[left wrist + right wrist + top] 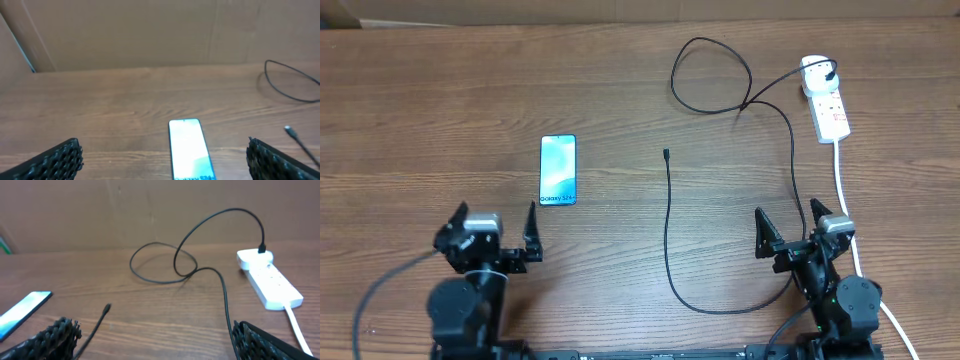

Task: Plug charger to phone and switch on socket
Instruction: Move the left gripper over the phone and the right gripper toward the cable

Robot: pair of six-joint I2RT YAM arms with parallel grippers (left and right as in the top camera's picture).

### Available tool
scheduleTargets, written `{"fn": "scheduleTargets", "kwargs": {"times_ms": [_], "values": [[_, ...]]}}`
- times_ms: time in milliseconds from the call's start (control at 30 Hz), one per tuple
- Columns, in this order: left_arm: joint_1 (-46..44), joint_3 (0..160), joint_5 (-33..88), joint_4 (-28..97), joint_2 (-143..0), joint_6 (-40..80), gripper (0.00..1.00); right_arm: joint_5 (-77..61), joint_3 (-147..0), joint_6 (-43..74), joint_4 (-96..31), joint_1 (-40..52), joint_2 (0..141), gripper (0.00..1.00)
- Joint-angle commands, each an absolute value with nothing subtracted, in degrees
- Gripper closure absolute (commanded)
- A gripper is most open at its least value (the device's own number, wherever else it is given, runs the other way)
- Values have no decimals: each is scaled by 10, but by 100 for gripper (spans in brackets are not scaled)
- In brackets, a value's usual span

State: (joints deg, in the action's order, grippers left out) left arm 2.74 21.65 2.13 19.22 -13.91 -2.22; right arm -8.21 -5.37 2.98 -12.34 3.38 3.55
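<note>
**Overhead view with both wrist views.** A brown wood-grain table [420, 100] carries all the items. In the wrist views, plain brown cardboard panels [150, 35] stand behind its far edge.

The slim rectangular phone with a light blue-teal screen and black edges [558, 171] lies flat, left of centre. Its screen faces up and shows the words "Galaxy S24" at its near end.

The small white elongated power strip with red markings [828, 108] lies at the far right. The red print is too small to read. Its thick white cord [842, 180] runs towards the near edge.

The charger's white plug adapter [816, 68] sits in the far end of the strip. Its long thin black cable [668, 230] forms a loop beside the strip and runs down just beside the right arm. It then curves back up the middle of the table.

The small black connector tip [666, 154] rests on the bare table between phone and strip, well apart from the phone.

The left fingers [532, 225] are spread wide and hold nothing. They sit near the phone's near end.

The right fingers [761, 228] are likewise spread wide and empty, with the cable passing just beside them on the table.
</note>
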Motion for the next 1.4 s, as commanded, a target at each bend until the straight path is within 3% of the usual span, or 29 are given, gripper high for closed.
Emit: {"fn": "scheduleTargets", "kwargs": {"times_ms": [0, 300, 700, 833, 1067, 1200, 1367], "values": [[30, 315, 54, 234, -222, -18, 0, -94, -130, 32, -147, 32, 70, 0], [30, 592, 104, 422, -472, -28, 0, -107, -334, 32, -286, 32, 238, 0], [26, 967, 108, 773, -790, -38, 1, -156, -649, 32, -549, 32, 535, 0], [26, 984, 135, 773, -847, -38, 1, -156, -714, 32, -613, 32, 613, 0], [24, 984, 210, 751, -931, -28, 3, -215, -721, 31, -615, 32, 694, 0], [-10, 984, 149, 741, -994, 5, 6, -216, -721, 31, -614, 32, 722, 0], [-48, 984, 29, 748, -1071, 65, 0, -215, -721, 31, -614, 32, 735, 0]]}}
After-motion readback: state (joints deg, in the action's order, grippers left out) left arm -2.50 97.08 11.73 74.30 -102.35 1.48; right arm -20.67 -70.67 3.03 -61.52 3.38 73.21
